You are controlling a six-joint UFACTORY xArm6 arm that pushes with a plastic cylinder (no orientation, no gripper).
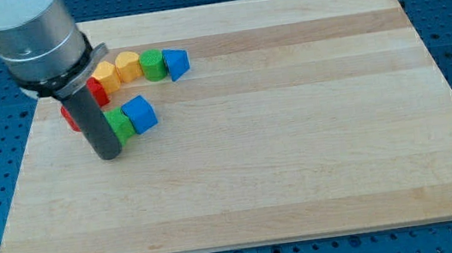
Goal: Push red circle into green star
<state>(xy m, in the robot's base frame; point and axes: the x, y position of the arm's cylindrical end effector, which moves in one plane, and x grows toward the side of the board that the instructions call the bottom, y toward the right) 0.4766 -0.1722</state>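
My tip (pixel 110 154) rests on the board at the view's left, just below and left of a green block (pixel 121 124) that I take for the green star; the rod covers part of it. A red block (pixel 70 118) shows just left of the rod, mostly hidden, shape unclear. Another red block (pixel 97 91) sits above, half behind the rod. A blue cube (pixel 141 114) touches the green block on its right.
A row at the view's upper left holds a yellow block (pixel 105 73), a second yellow block (pixel 127 66), a green block (pixel 152 64) and a blue block (pixel 176 63). The wooden board (pixel 296 135) lies on a blue perforated table.
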